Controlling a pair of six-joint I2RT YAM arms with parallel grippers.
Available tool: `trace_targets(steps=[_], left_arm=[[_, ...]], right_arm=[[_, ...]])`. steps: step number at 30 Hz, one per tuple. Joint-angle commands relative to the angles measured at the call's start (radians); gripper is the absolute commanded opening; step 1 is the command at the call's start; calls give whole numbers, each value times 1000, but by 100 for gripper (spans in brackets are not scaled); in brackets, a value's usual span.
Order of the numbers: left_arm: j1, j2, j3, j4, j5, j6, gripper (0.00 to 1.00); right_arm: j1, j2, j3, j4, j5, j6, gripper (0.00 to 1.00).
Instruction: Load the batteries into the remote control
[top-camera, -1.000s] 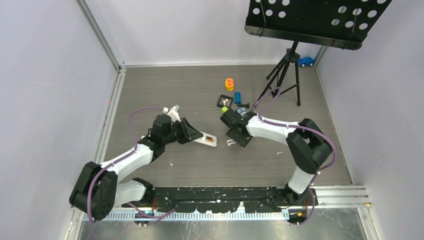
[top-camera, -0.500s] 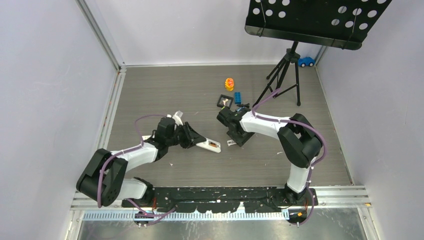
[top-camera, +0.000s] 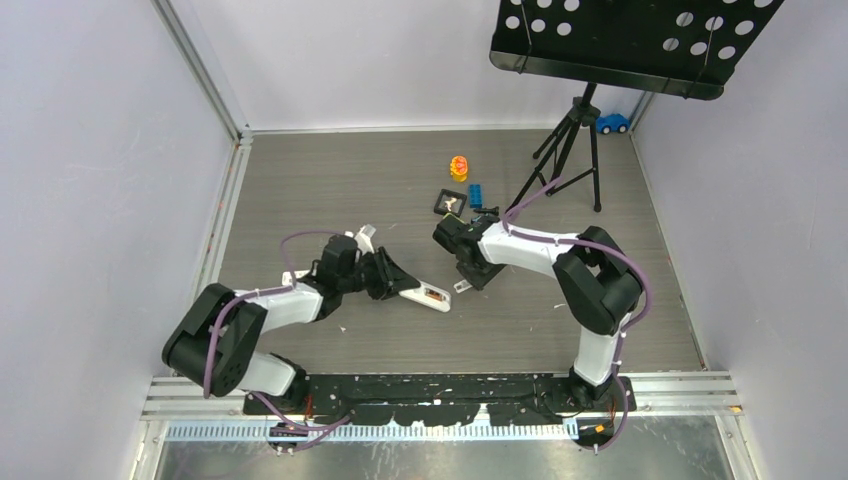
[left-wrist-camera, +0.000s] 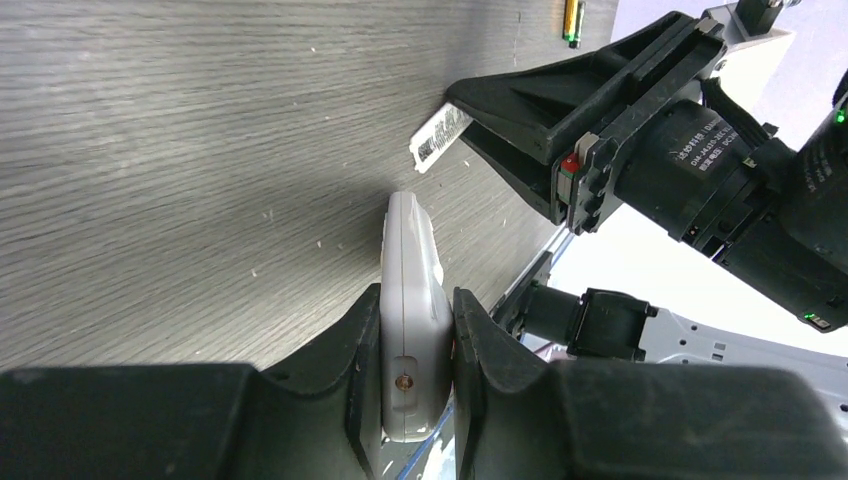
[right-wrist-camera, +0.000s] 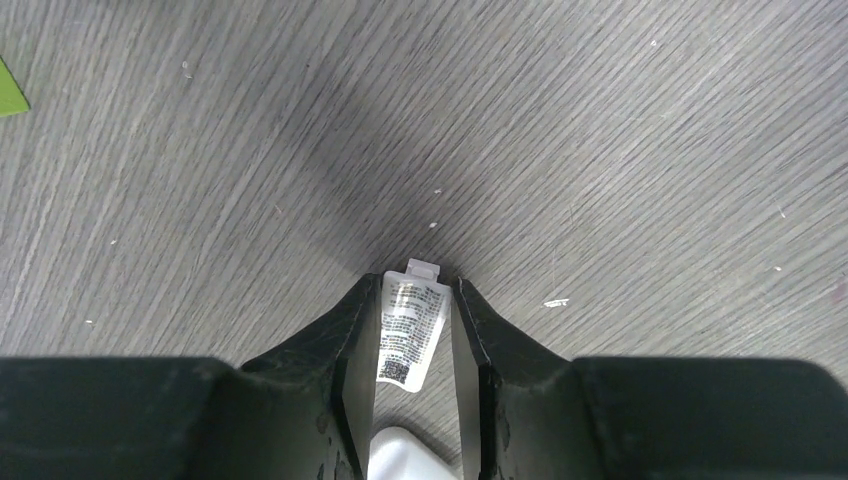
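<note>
One remote control (top-camera: 425, 295) is in view, near the middle of the desk (top-camera: 330, 180) between the two arms. The left gripper (left-wrist-camera: 416, 300) is closed on its front and back, both fingers pressed flat against the white body. Its back faces up, and a dark-and-orange patch in the recess may be one battery, though it is too small to be sure. Two more batteries lie loose on the desk, well beyond the remote in the left wrist view.

The right gripper (right-wrist-camera: 415, 288) is narrowed onto one small white labelled plate (right-wrist-camera: 408, 330), pinched between its fingers just beside the remote's far end.

Farther back lie several small things, among them a yellow-and-red toy (top-camera: 459, 167), a blue block (top-camera: 476, 193), a black square tray (top-camera: 450, 203) and a blue toy car (top-camera: 612, 123) in the far right corner. One black tripod (top-camera: 575, 150) carries a perforated black music stand (top-camera: 620, 40).

The desk is grey wood-grain, flecked with pale crumbs. Plain pale walls (top-camera: 100, 150) close it on three sides, and metal rails run along its edges.
</note>
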Motion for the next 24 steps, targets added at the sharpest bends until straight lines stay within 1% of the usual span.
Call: trace_targets(steps=[1,3,5,10,13,19,24], left_arm=[[-32,62,19,-15,-14,22,11],[-48,88,27,-15,-25,21,16],[-62,102,30,-16,-43,18,23],[-92,102,38,-65,-114,26,45],[-107,80,33,-123,-186,30,59],[-121,5,25,-230,-307,27,73],[-132,-111,51,-414,-406,59,82]], right_arm=[[-2,-48,-65,54,73,31,25],[-2,-67,-82,65,85,36,24],[-4,-94,-97,67,101,38,24],[-12,-188,-142,73,150,50,23],[-18,-244,-169,73,176,57,23],[-28,-337,-214,82,186,61,23],[-34,-399,-245,115,157,53,23]])
